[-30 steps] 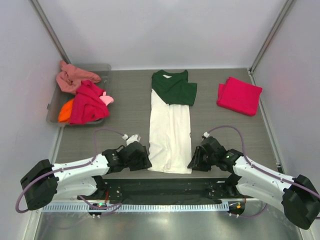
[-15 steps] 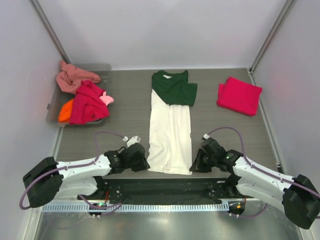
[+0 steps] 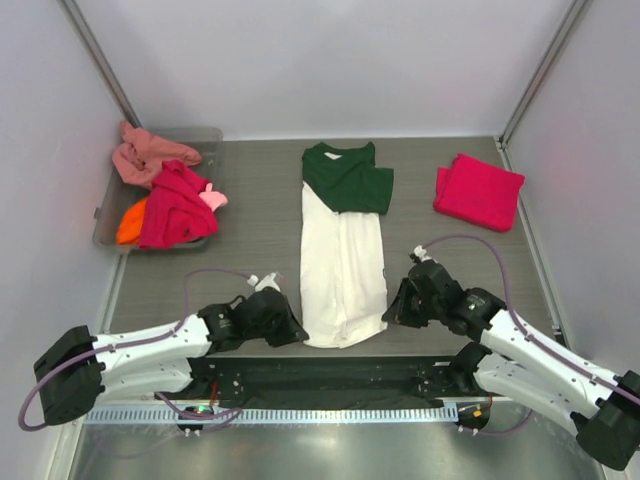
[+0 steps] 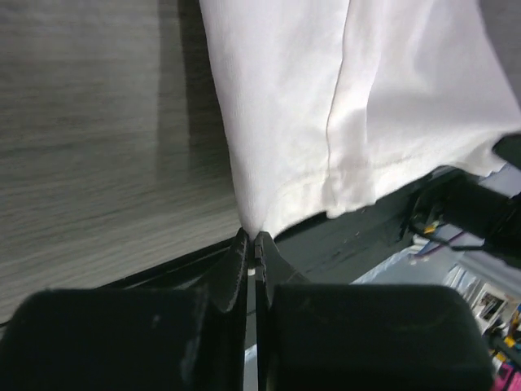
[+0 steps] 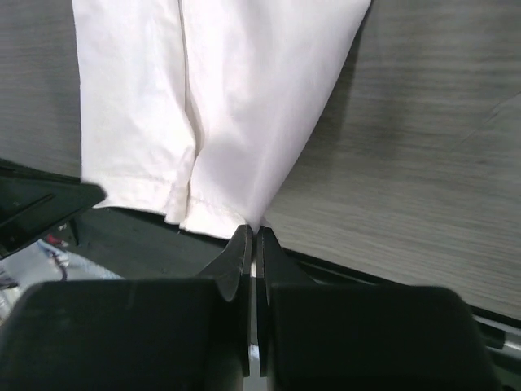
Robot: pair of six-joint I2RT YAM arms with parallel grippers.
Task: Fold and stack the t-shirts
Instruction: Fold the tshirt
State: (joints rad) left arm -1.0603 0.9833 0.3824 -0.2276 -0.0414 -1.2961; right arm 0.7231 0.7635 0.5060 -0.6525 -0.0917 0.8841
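The left hand (image 4: 254,238) pinches the cream-white t-shirt's (image 4: 342,98) hem.

Cream-white t-shirt (image 4: 366,81), upper part (cut off in both wrist views)

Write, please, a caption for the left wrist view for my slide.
The left gripper, shut, pinches the hem corner of the cream-white cloth t-shirt at the edge of the grey wood-grain table.
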